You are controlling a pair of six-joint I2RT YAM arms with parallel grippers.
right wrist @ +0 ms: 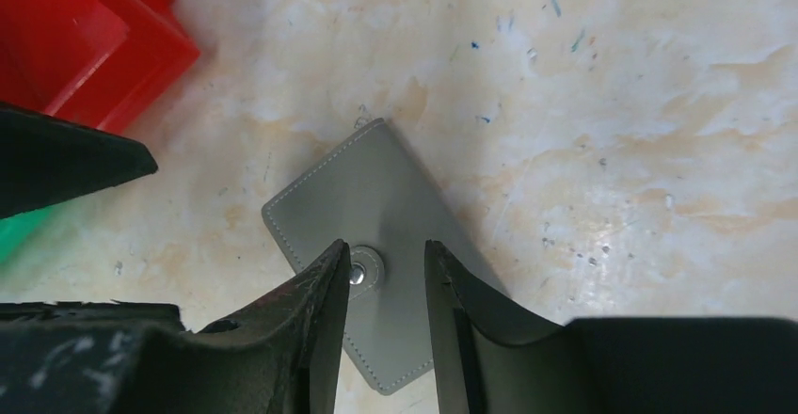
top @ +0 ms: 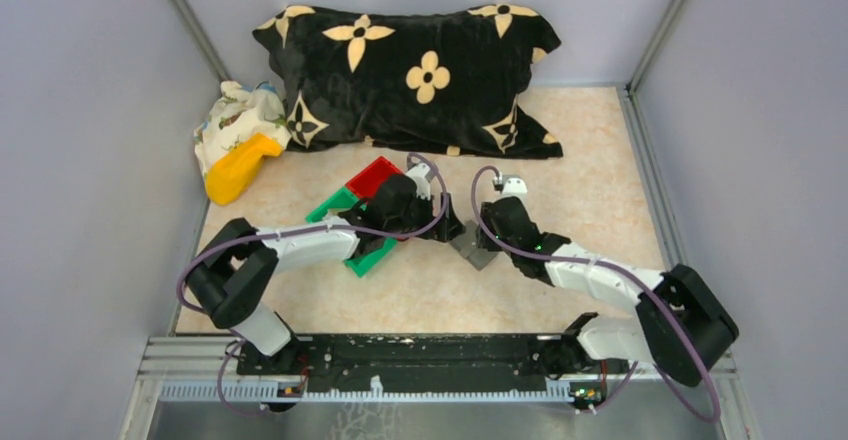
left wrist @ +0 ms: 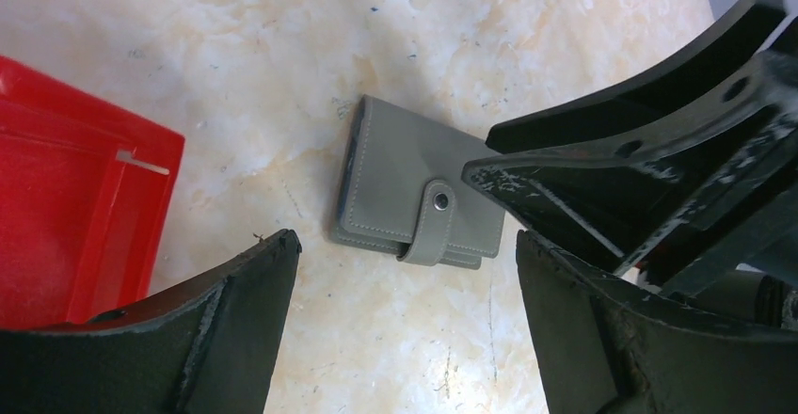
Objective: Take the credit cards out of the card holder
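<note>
Where the arms work, the tabletop is a cream marbled sheet flecked with small blue marks, enclosed by plain lilac-grey walls. A black pillow with cream flower motifs lies against the far wall. The card holder lies flat and closed, strap snapped. Right gripper: jaws narrow, one either side of the snap; contact cannot be told. Left gripper: jaws wide, holder just ahead between them, untouched; red bin outside one finger
</note>
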